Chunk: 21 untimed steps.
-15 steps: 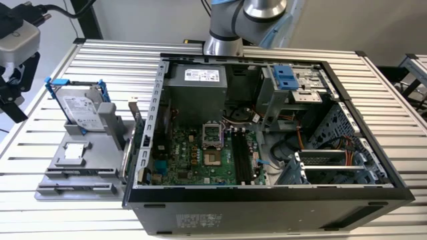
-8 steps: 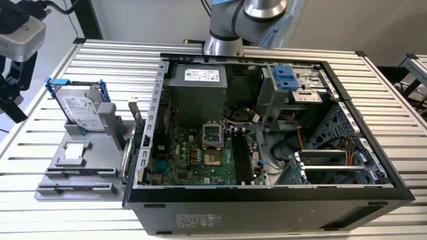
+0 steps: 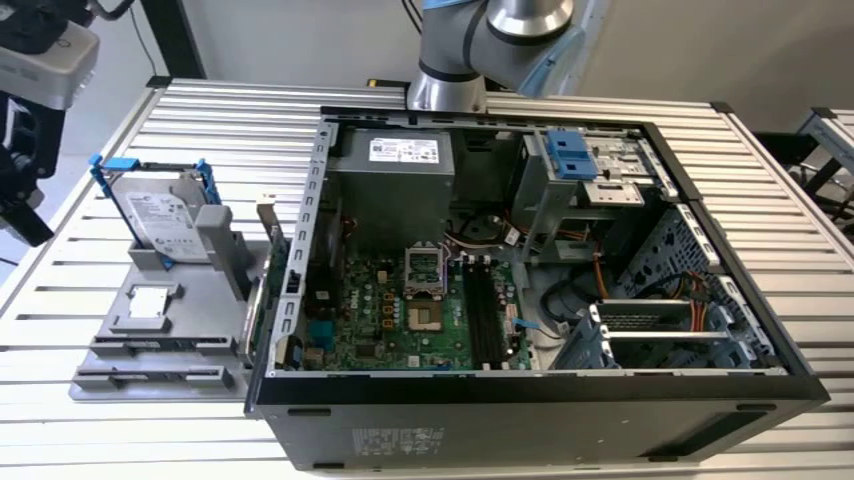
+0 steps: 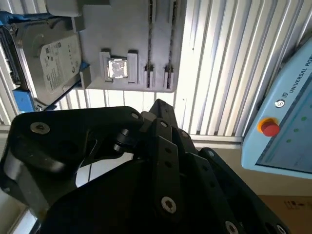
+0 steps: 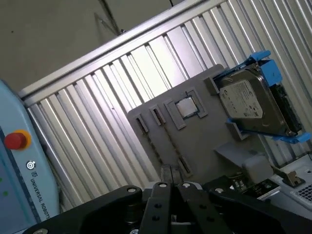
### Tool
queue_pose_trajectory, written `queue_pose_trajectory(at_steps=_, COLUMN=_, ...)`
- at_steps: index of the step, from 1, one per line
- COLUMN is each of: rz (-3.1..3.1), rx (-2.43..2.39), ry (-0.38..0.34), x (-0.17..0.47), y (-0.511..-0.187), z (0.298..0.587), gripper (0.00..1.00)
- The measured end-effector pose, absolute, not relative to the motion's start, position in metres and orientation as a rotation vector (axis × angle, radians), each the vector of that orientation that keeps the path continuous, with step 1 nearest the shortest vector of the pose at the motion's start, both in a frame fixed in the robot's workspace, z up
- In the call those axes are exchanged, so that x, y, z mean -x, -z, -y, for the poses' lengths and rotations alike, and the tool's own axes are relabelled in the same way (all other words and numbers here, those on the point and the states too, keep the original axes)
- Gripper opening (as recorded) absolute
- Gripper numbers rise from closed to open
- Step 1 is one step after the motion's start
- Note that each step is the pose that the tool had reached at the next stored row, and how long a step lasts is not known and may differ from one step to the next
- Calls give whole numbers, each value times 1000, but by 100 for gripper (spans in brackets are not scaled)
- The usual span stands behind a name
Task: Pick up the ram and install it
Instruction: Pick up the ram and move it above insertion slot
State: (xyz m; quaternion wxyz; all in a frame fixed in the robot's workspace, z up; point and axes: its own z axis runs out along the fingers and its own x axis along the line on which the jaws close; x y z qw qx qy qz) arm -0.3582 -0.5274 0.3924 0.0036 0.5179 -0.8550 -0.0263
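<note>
Standing on the ribbed metal counter (image 3: 120, 130), an open computer case (image 3: 534, 395) is seen in the exterior view, with its motherboard (image 3: 400, 310) exposed and the arm (image 3: 454, 85) rising behind it. At the exterior view's left of the case a grey holder plate (image 3: 134, 330) is placed, and a hard drive (image 3: 167, 220) in a blue bracket is held upright on it.

In the first wrist view the end effector (image 5: 170, 176) is seen over the holder plate, its fingers pressed together with nothing pinched between them. The ram (image 5: 256, 186) is found as two thin dark sticks, set on edge in the slotted holders of the plate, away from the hard drive and not touched by the end effector.

In the second wrist view the end effector is shown from its side, and the holder plate and the hard drive are seen beyond it on the counter.
</note>
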Motion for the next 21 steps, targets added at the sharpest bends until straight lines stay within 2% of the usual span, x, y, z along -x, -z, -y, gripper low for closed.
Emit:
queue_pose_trajectory(at_steps=12, rz=2484, rx=-1904, ry=78, x=358, y=-392, z=527, gripper=0)
queue_pose_trajectory(at_steps=21, rz=2391, rx=-2077, ry=28, x=358, y=-392, z=527, gripper=0)
